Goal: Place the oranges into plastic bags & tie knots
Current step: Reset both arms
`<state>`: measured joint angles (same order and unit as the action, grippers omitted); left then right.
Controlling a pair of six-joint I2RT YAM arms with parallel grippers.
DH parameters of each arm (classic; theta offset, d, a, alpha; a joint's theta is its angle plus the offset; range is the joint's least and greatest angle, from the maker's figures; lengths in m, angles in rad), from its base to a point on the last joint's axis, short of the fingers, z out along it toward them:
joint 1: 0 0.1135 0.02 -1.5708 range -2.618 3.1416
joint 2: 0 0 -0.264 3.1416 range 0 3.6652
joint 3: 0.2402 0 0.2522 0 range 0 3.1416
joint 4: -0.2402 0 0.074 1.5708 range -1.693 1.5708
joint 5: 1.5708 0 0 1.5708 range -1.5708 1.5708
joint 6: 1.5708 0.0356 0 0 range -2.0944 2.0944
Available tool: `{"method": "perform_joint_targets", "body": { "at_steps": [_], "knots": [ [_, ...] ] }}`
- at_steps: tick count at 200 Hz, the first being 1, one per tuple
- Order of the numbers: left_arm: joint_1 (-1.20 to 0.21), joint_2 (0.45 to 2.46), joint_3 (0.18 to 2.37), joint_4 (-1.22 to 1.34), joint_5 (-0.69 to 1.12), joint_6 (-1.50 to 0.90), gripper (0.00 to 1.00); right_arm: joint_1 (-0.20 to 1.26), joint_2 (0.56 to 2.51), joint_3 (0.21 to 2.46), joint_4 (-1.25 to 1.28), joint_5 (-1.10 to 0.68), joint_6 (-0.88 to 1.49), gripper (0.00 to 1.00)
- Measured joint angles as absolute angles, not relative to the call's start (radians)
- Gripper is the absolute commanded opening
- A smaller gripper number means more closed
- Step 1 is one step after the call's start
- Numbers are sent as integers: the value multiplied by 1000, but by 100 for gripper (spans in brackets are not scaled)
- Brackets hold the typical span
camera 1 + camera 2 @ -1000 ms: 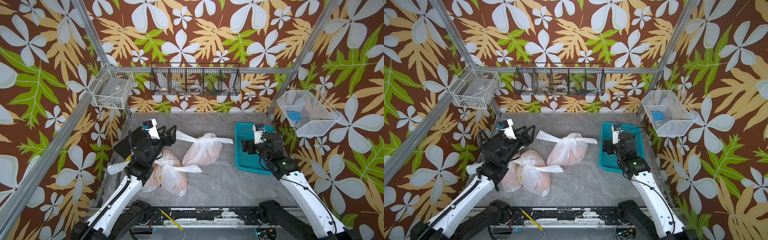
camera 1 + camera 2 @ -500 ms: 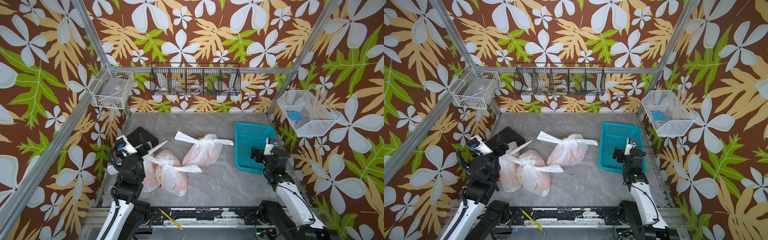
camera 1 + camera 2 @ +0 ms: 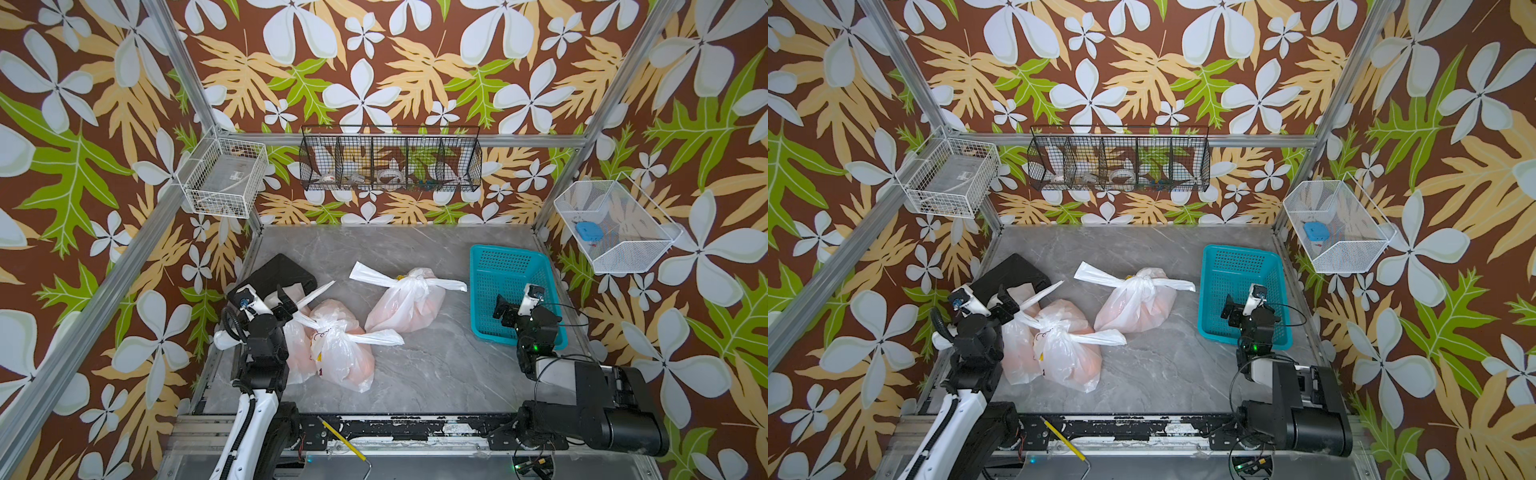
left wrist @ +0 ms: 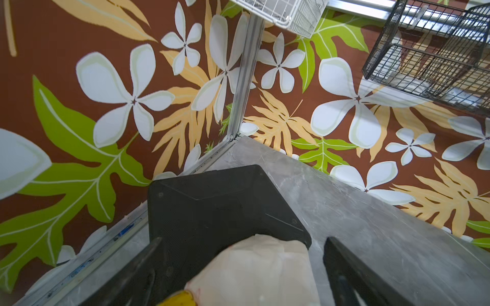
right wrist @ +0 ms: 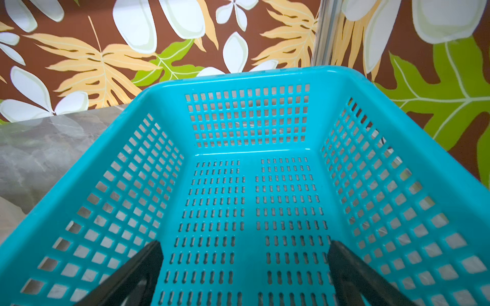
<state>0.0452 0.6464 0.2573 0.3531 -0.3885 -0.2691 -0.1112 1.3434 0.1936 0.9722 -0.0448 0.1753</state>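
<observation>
Three plastic bags lie on the grey table, and oranges (image 3: 360, 366) show through them as an orange tint. The left bag (image 3: 296, 349) sits against my left arm, the middle bag (image 3: 340, 353) leans on it, and the third bag (image 3: 409, 305) lies toward the centre. Knots (image 3: 322, 322) (image 3: 405, 282) close the middle and third bags, with white strips sticking out sideways. My left gripper (image 3: 274, 303) (image 4: 244, 254) stands open above the left bag (image 4: 254, 270) and holds nothing. My right gripper (image 3: 513, 309) (image 5: 244, 254) hangs open over the teal basket, with nothing between its fingers.
The teal lattice basket (image 3: 509, 266) (image 5: 169, 111) at the right side holds nothing. A black flat pad (image 3: 282, 270) (image 4: 212, 206) lies in the back left corner. Wire baskets (image 3: 390, 164) hang on the walls. A yellow pencil (image 3: 340, 440) rests on the front rail.
Both arms have drawn back toward the front edge and folded low. The left gripper moved off the bags' handles to the far left, and both sets of jaws opened wider.
</observation>
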Motion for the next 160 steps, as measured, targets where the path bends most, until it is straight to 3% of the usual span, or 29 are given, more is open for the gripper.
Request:
{"method": "perform_joint_targets", "body": {
  "at_steps": [66, 160],
  "knots": [
    [46, 870, 33, 809, -229, -257, 100, 2, 1452, 196, 1148, 11, 82, 99],
    [40, 1340, 12, 1357, -65, -168, 100, 6, 1459, 224, 1121, 53, 74, 99]
  ]
}}
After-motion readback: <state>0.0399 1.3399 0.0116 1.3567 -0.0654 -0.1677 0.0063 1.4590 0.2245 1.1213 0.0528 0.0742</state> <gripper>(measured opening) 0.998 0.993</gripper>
